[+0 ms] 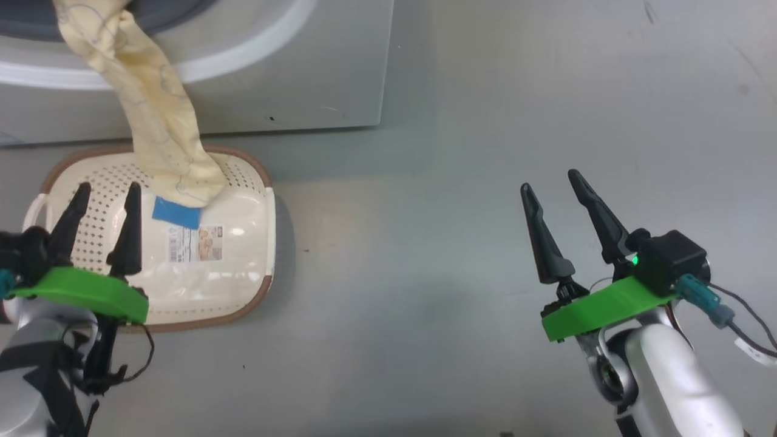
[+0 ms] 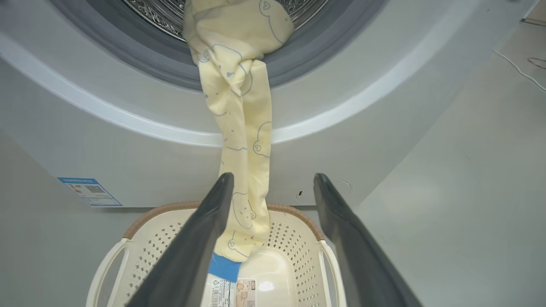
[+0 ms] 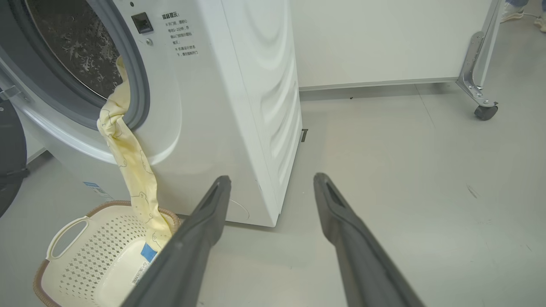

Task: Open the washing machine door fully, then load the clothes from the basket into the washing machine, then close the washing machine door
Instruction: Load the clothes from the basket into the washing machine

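- Grey smooth floor (image 1: 455, 152) lies under everything, and both arms sit low over it in front of the machine.
- The left gripper (image 1: 108, 188) has its two dark fingers spread wide with nothing between them. It hovers over the 9 o'clock half of the small cream perforated plastic basket with a brown rim (image 1: 246, 176).
- The right gripper (image 1: 549, 179) is also spread and empty, over bare floor well apart from the basket on its 3 o'clock side.
- The soft cream-yellow clothes with thin blue line print (image 1: 152, 115) form one twisted rope.
  - The top end drapes over the grey rubber gasket (image 2: 128, 59) into the perforated steel drum (image 3: 72, 47).
  - The lower end, lying over a bright blue strip of tape, rests on the basket floor beside the white paper label (image 1: 195, 243).
- From the left jaws the cloth lies at about 1 o'clock in the head view, near them but not touching.
  - Its long axis runs from 11 o'clock at the drum down to 5 o'clock in the basket.
  - In the left wrist view it hangs from 12 to 6, just inside the left-hand finger.
- The left arm is much the nearer of the two.
- The big white front-loading washing machine (image 1: 303, 79) stands at 12 o'clock behind the basket.
- The glossy black washing machine door (image 3: 6, 145) shows at the 9 o'clock edge of the right wrist view and stands clear of the opening.
- Loading looks half done. The dangling tail probably calls for a left-hand pinch across the rope, then a lift toward 12 o'clock.
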